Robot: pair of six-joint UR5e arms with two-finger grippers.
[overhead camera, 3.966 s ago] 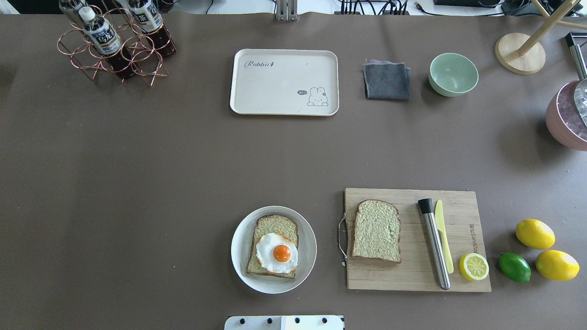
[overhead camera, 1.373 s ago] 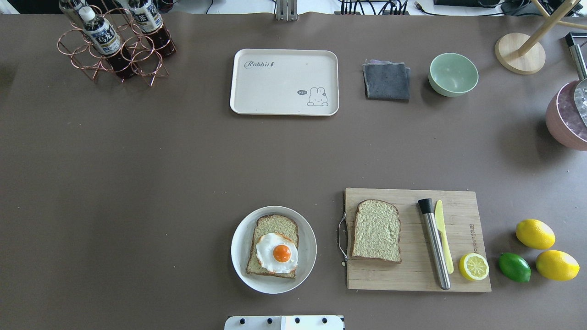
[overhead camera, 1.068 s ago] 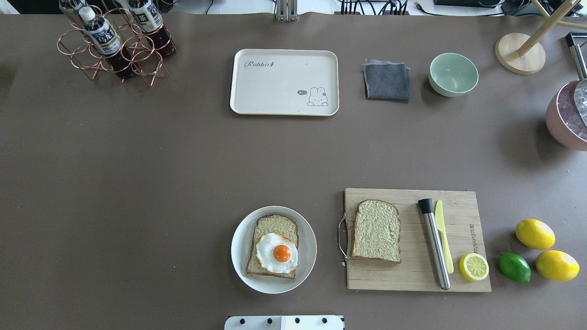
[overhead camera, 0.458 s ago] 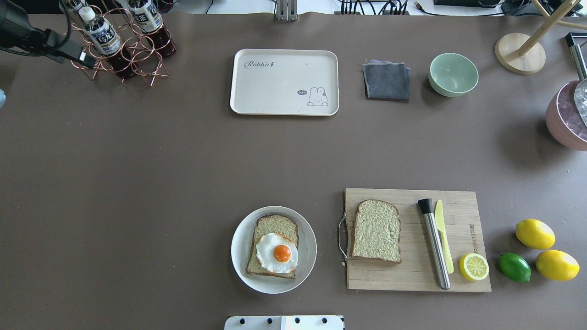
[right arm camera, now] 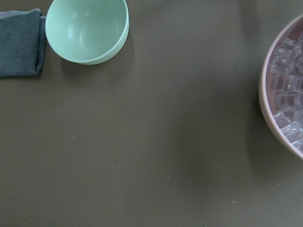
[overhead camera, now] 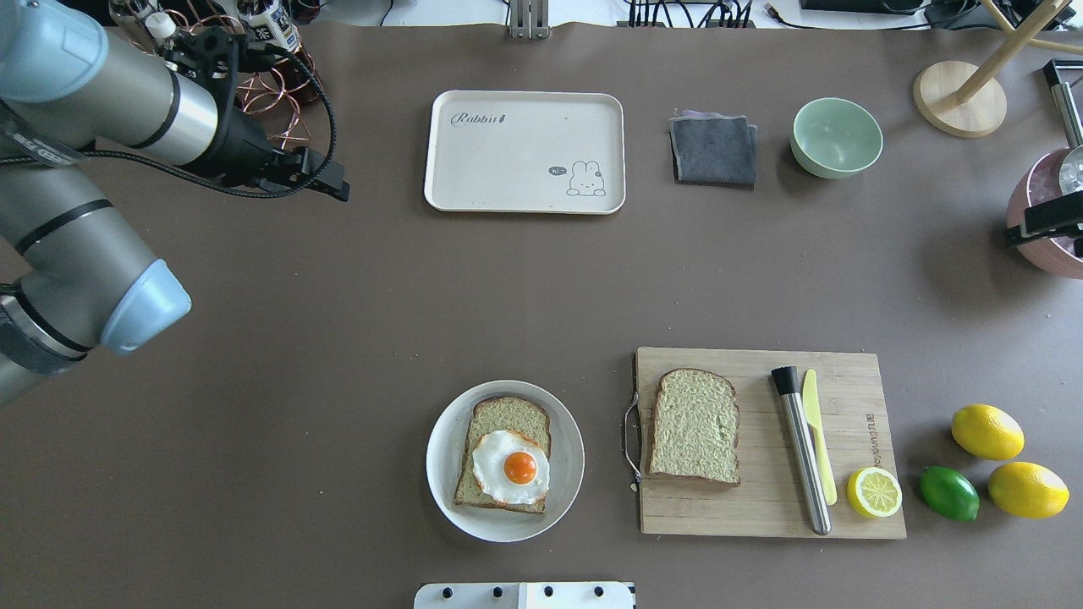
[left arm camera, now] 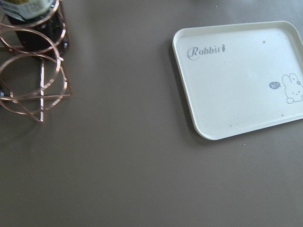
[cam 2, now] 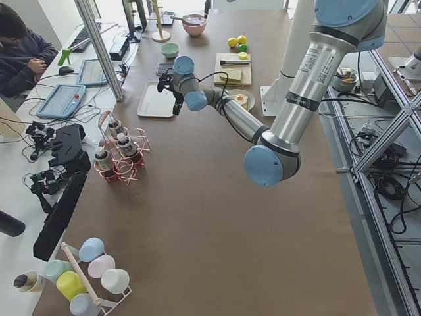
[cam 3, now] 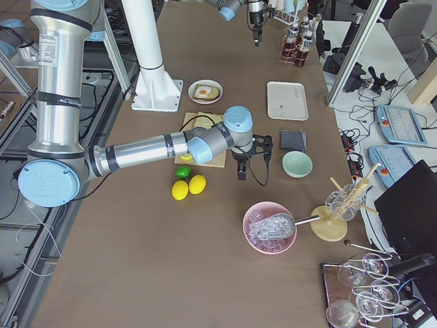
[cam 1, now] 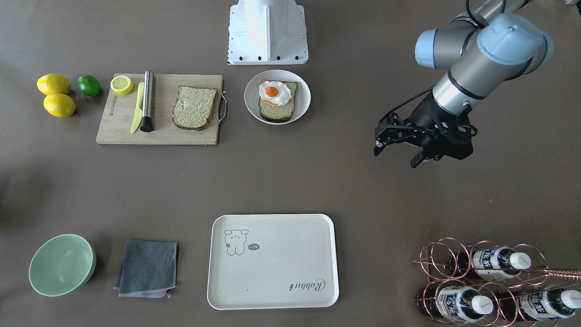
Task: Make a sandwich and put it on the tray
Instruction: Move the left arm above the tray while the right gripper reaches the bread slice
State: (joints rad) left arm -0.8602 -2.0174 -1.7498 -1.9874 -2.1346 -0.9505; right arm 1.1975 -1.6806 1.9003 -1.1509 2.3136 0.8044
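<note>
One bread slice with a fried egg on top lies on a round white plate. A second bread slice lies on the wooden cutting board. The cream tray is bare at the far middle; it also shows in the left wrist view. My left gripper is open and empty, above the table between the bottle rack and the tray. My right gripper shows only partly at the right edge, by the pink bowl; it is open.
A copper rack with bottles stands by the left arm. A grey cloth and green bowl lie right of the tray. A pink bowl of ice, a steel rod, a yellow knife, a lemon half, lemons and a lime are at the right.
The left arm has swung in from the left past the bottle rack, toward the tray. The right gripper's tip has come in at the right edge. Food and tray have not moved.
</note>
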